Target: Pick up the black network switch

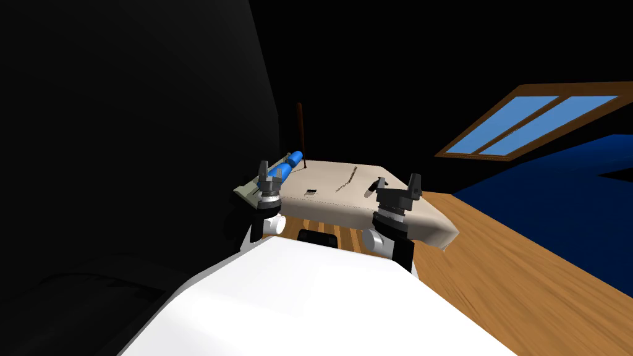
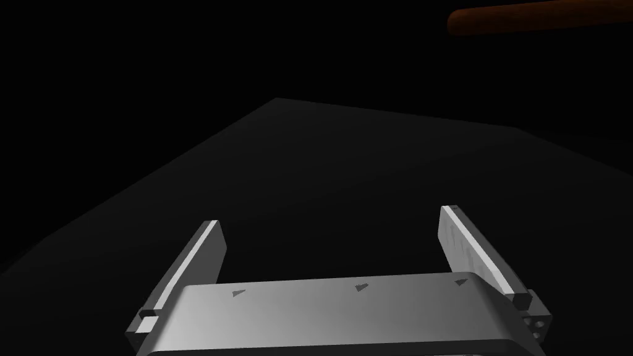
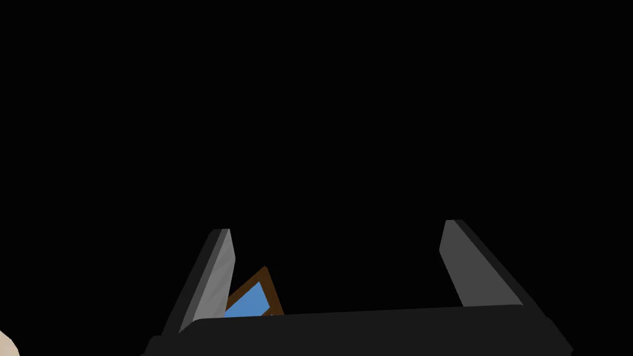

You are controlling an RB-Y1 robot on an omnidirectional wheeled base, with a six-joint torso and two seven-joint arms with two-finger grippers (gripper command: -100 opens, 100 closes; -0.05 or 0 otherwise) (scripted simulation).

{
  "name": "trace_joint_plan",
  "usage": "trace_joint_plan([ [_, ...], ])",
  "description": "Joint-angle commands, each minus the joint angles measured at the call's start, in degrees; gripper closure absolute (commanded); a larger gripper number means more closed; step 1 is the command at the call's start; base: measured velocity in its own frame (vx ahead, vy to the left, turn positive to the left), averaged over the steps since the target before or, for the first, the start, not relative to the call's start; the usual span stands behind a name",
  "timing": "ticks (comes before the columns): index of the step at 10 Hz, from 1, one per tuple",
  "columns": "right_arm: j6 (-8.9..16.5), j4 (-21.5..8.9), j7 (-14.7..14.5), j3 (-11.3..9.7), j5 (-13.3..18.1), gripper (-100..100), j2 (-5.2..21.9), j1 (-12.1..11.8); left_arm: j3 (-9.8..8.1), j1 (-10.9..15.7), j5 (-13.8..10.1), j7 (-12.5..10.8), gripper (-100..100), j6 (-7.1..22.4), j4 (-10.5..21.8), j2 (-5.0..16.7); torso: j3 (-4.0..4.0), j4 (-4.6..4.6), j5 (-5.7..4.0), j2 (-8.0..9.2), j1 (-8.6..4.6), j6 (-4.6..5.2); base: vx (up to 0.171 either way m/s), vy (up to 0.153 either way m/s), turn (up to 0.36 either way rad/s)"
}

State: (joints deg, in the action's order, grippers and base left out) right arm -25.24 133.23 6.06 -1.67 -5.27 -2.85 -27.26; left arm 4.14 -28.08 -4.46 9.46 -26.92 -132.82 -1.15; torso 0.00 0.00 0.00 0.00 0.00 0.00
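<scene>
Both my left gripper (image 1: pixel 270 170) and right gripper (image 1: pixel 399 182) are spread wide, so I should lower the left one slowly over the black switch (image 1: pixel 311 192).

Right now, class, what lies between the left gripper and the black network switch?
Only bare beige tabletop, in the head view, between left gripper and black network switch.

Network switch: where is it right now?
Head view: the small black network switch lies on the beige table, between the two grippers and closer to the left gripper, with the blue cylinder beyond it.
</scene>
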Motion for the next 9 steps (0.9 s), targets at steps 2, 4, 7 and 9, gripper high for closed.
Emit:
trace_joint_plan([
  [2,0.0,0.0,0.0,0.0,0.0,0,0.0,0.0,-0.17,0.2,0.1,0.1,-100,0.8,0.9,4.3,-0.01,0.0,0.0,-0.02,-0.02,0.0,0.008,-0.016,0.004],
  [4,0.0,0.0,0.0,0.0,0.0,0,0.0,0.0,-0.41,0.4,0.1,0.1,-100,1.9,2.3,7.3,-0.04,-0.01,-0.02,-0.06,-0.09,0.0,0.018,-0.039,0.008],
  [7,0.0,0.0,0.0,0.0,0.0,0,0.0,0.0,-0.93,0.8,0.3,0.3,-100,4.6,5.4,10.2,-0.05,-0.02,-0.05,-0.09,-0.21,0.0,0.021,-0.059,0.016],
  [9,0.0,0.0,0.0,0.0,0.0,0,0.0,0.0,-1.13,0.9,0.4,0.4,-100,5.7,6.7,10.8,-0.07,-0.03,-0.05,-0.13,-0.25,0.0,0.028,-0.056,0.015],
])
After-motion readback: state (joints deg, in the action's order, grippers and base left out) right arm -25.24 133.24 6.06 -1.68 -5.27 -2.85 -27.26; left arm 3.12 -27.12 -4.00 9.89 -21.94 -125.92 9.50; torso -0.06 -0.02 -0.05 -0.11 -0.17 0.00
